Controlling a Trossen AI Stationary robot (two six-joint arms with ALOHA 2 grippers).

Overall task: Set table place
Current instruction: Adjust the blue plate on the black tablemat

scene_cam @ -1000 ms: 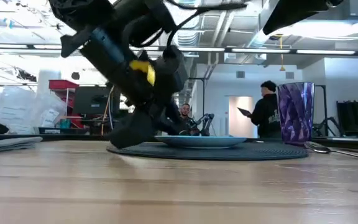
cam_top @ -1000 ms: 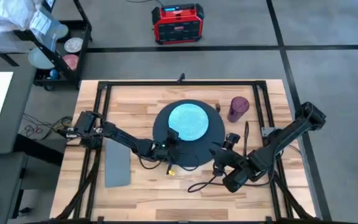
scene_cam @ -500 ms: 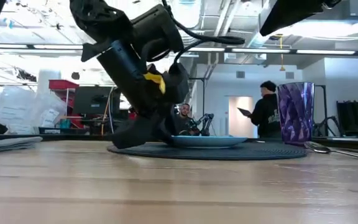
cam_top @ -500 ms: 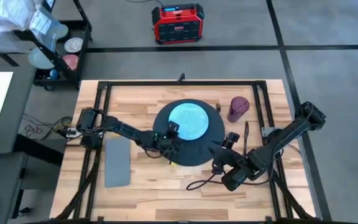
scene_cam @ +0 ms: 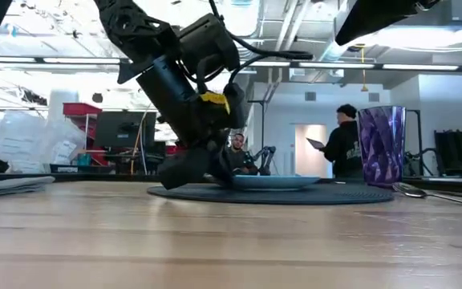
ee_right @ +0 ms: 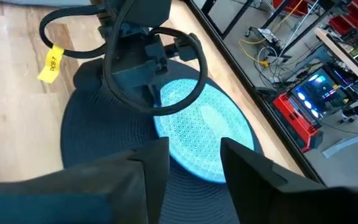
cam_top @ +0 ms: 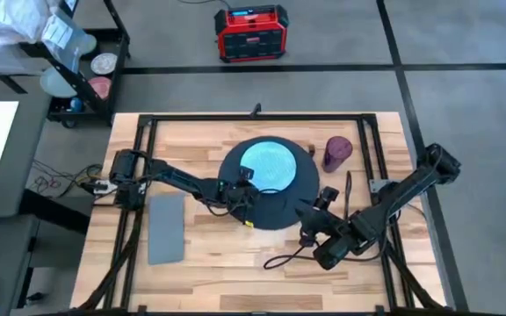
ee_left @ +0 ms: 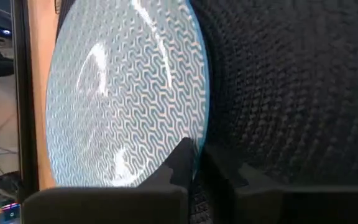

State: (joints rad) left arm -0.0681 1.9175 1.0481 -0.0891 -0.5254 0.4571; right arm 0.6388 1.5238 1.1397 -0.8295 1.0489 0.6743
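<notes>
Over the last second the left gripper [cam_top: 247,190] has travelled from the near rim of the mat [cam_top: 279,215] inward to the edge of the plate [cam_top: 269,167]; the left wrist view shows its two fingers [ee_left: 180,163] drawn close together with the plate's rim just ahead of them, though whether they actually pinch that rim I cannot tell; the low view agrees, with the gripper [scene_cam: 207,164] down at mat level and hard against the plate [scene_cam: 271,182]. The mat itself seems to have slid a little under it, so I judge the arm is nudging or re-centring plate and mat, meaning the core of the setting is down and being tidied, while the outer pieces remain to be placed.

The right gripper [cam_top: 313,230] hangs above the counter [cam_top: 200,140] beside the mat, on the far side of the plate from the left gripper; its fingers [ee_right: 151,163] stand wide apart and hold nothing.

Counted: one mat; one plate, lying on the mat directly ahead of the left gripper; one napkin [cam_top: 166,228], well behind the left gripper near that arm's base; one cup [cam_top: 336,153], upright beyond the plate; thin metal cutlery [scene_cam: 431,193] lies past the cup, pieces not countable; two arms, two grippers.
</notes>
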